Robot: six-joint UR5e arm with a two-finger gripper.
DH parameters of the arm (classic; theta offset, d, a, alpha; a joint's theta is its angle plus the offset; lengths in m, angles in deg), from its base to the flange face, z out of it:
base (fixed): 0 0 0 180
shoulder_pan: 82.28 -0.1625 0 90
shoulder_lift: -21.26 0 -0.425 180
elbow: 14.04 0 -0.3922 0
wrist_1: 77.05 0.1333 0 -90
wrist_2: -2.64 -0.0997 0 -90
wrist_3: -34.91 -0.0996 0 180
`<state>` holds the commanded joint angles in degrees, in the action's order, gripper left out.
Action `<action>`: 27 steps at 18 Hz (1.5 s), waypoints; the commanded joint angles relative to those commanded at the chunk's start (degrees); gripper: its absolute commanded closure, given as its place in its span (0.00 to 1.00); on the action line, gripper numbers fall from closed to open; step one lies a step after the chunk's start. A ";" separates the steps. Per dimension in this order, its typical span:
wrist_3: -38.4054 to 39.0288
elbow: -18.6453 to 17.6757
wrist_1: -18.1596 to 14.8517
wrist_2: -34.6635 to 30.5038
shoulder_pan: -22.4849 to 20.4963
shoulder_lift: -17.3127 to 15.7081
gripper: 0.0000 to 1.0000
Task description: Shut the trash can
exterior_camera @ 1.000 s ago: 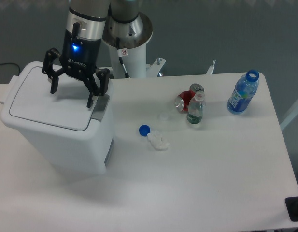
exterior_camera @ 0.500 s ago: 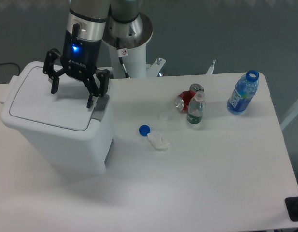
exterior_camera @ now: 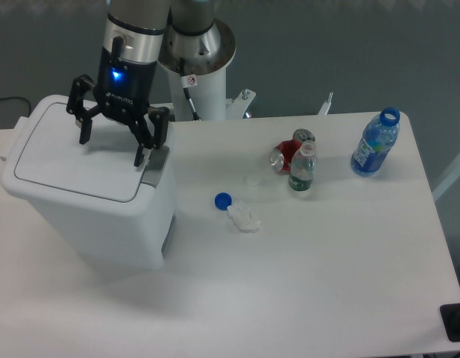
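Camera: white table (exterior_camera: 326,261) holds trash can (exterior_camera: 80,186); grey floor behind.

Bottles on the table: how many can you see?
2. A small green-labelled bottle stands mid-table beside a red can; a capped blue bottle stands near the far right edge.

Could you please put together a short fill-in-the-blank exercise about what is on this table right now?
1. The trash can lid lies ____.
2. The gripper above it has its fingers ____.
3. The loose cap on the table is ____ in colour.
4. The blue bottle has a ____.

Missing words: shut; open; blue; cap
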<state>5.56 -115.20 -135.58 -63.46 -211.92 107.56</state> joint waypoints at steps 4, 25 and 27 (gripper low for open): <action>-0.36 0.00 0.00 0.00 -0.09 0.00 0.00; -0.62 0.70 -0.26 1.32 -0.53 -2.72 0.00; -1.06 0.97 -0.26 1.06 -1.22 -2.72 0.00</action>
<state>4.50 -114.24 -135.85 -62.40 -213.15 104.84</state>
